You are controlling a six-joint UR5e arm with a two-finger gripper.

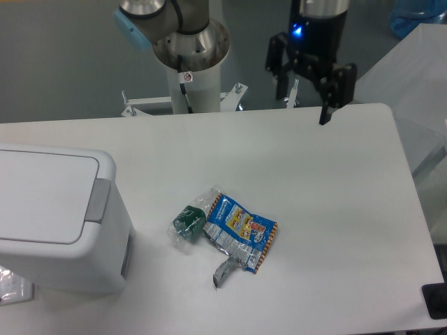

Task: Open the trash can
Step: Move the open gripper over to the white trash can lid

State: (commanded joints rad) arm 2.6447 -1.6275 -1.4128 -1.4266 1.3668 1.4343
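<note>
The trash can [59,220] sat at the left edge of the white table [335,209], its flat lid down and the grey push tab [98,201] facing the middle of the table. The gripper [304,94] hung over the far edge, well apart from the bin — fingers spread, holding nothing. Near the table's middle lay a blue snack wrapper [241,230], with a green wrapper [188,222] touching its left side.
</note>
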